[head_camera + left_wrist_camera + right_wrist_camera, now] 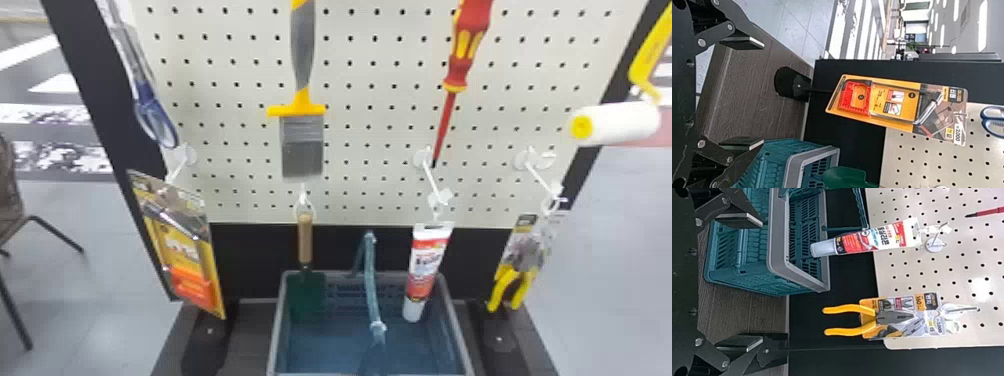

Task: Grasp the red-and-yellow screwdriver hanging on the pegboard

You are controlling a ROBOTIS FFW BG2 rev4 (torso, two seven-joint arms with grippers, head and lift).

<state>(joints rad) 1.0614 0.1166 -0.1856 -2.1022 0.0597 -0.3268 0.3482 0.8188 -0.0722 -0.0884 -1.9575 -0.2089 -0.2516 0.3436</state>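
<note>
The screwdriver (456,82) should be light and stiff, best held round its thick handle (469,44); left gripper (763,94) and right gripper (762,283) have jaws apart.

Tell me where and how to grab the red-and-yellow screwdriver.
Probably best, grip the red-and-yellow screwdriver by its handle from the front, closing across its width: it hangs tip down before the perforated white pegboard, its handle thicker than its shaft.
</note>
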